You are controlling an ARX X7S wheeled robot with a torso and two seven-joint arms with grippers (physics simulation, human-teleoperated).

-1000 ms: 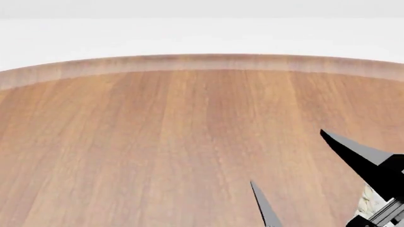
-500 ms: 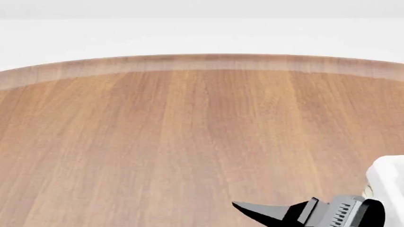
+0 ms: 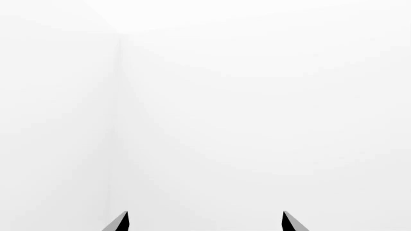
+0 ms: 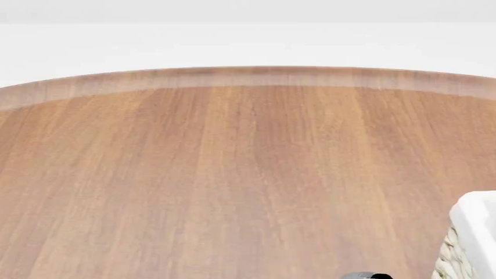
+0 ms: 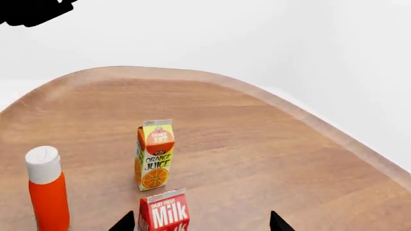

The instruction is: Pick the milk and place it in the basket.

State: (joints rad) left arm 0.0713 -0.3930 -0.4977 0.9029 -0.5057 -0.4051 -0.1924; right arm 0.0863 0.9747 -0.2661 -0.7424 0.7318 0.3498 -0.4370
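Upright gable-top milk [image 5: 164, 211], woven basket [image 4: 453, 258]

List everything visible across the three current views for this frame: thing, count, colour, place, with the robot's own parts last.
milk: 1, red top with white lettering, upright on the table, between the right gripper's fingertips.
orange juice carton: 1, yellow-orange, upright beyond the milk.
bottle: 1, orange with white cap, upright beside the cartons.
basket: 1, cream wicker with white liner, at the head view's lower right edge.
table: 1, brown wood, rounded edge.
right gripper: black tips apart, straddling the milk.
left gripper: black tips apart, facing blank white.
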